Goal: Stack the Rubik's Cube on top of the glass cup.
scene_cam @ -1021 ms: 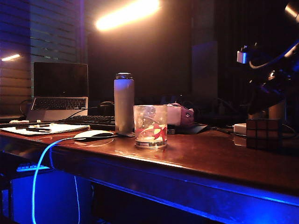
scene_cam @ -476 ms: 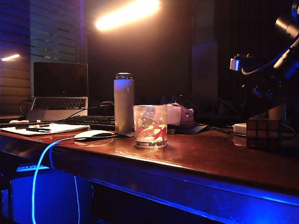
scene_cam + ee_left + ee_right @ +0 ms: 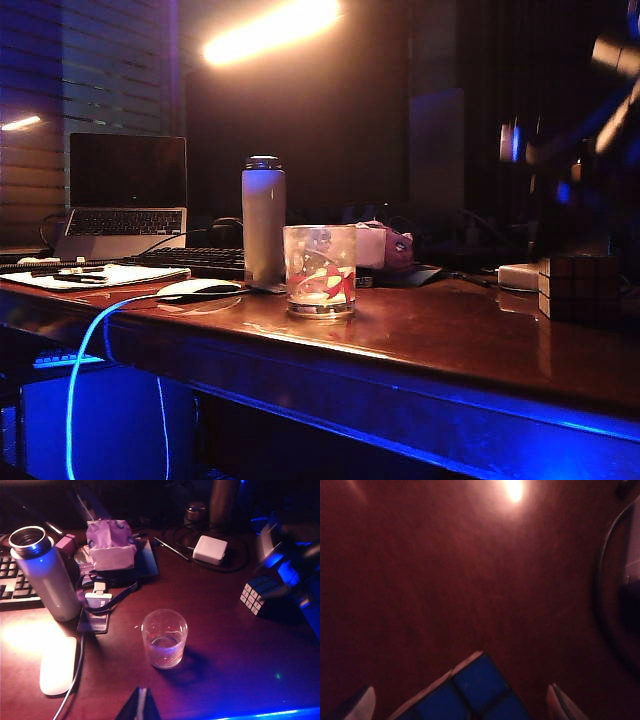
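The glass cup (image 3: 320, 270), clear with red and white print, stands upright mid-table; the left wrist view shows it too (image 3: 164, 639). The Rubik's Cube (image 3: 578, 287) rests on the table at the far right, and again (image 3: 260, 594) in the left wrist view. My right arm (image 3: 570, 150) is a dark blur just above it. My right gripper (image 3: 462, 707) is open, with the cube's blue face (image 3: 470, 695) between its fingertips (image 3: 362, 705), clear of both. My left gripper (image 3: 141, 705) hangs shut over the table's front edge, near the cup, holding nothing.
A pale bottle (image 3: 263, 220) stands just left of and behind the cup. A white mouse (image 3: 200, 289), a keyboard (image 3: 195, 260) and a laptop (image 3: 128, 195) sit further left. A pink box (image 3: 110, 545), cables and a white charger (image 3: 210, 550) lie behind.
My right arm has moved above the cube and is blurred. The cube sits slightly further right than before. The cup and the left gripper have not moved.
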Controlling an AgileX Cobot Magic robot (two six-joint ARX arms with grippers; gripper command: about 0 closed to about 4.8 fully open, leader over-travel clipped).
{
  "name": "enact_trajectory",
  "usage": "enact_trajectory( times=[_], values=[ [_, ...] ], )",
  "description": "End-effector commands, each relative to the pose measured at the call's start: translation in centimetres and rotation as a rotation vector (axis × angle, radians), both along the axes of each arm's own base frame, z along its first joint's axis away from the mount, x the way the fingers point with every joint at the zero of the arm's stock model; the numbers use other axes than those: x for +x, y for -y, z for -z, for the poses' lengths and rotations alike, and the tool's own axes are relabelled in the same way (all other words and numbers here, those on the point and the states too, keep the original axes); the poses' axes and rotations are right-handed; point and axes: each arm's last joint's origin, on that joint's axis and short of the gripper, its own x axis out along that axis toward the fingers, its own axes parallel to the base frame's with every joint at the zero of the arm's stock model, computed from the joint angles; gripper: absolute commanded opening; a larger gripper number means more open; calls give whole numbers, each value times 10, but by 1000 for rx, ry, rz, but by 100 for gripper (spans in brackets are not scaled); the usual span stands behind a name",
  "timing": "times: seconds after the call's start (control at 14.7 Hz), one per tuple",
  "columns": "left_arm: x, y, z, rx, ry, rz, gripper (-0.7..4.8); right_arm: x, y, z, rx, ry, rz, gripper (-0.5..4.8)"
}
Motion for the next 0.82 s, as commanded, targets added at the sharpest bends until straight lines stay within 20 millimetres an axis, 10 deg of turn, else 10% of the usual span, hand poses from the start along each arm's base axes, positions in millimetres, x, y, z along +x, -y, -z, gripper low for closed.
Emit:
enact_trajectory(
  times=[0.07,0.48,0.82],
  values=[
    [-1,0,-5,-14,26,6,-3,-15,0,-37,26,109,18,479],
    [-1,0,-6,-19,35,5,-3,-12,-16,-47,409,-19,438,479],
    [0,0,-6,-20,38,5,-3,-15,-11,-40,378,-62,741,479]
  ],
)
